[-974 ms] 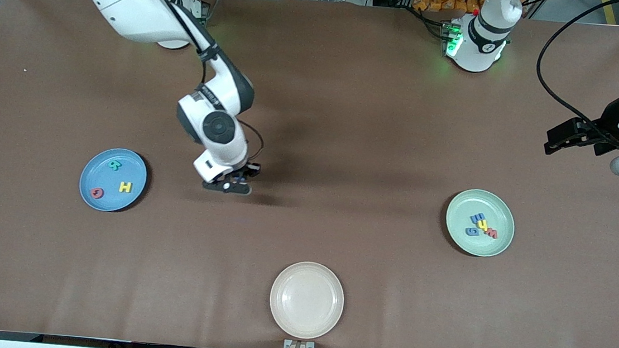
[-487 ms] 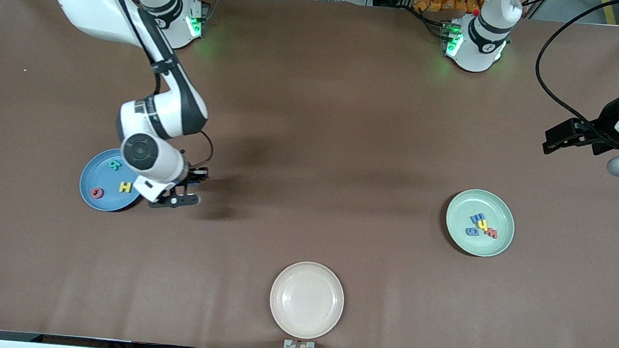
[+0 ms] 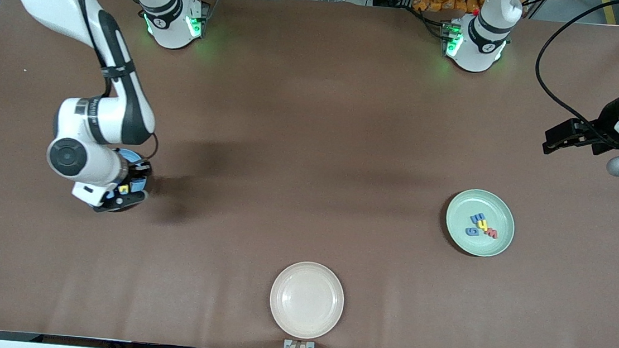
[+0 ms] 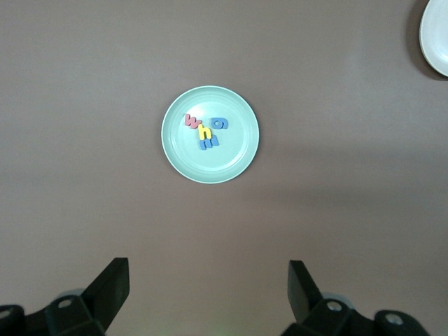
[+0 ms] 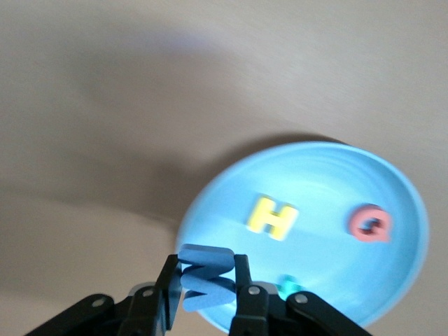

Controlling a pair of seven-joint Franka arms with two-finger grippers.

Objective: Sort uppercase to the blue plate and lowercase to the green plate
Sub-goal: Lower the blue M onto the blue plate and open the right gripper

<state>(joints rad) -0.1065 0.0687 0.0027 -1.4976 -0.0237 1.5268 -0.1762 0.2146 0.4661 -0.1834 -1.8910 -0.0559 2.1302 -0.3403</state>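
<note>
Right end effector [image 5: 204, 283] pinching blue W [image 5: 203, 278] over blue plate [image 5: 329, 189]; left end effector [image 4: 208, 287] spread, waiting; four lowercase [image 4: 204, 131] in green plate [image 4: 238, 157].

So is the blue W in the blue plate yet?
Not yet. The right gripper is shut on the blue W, holding it over the blue plate.

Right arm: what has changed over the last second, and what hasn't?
The right hand, shut on the blue W, swept from mid-table toward its own end and is now over the blue plate. The left hand waits open; all plates and other letters stayed put.
</note>
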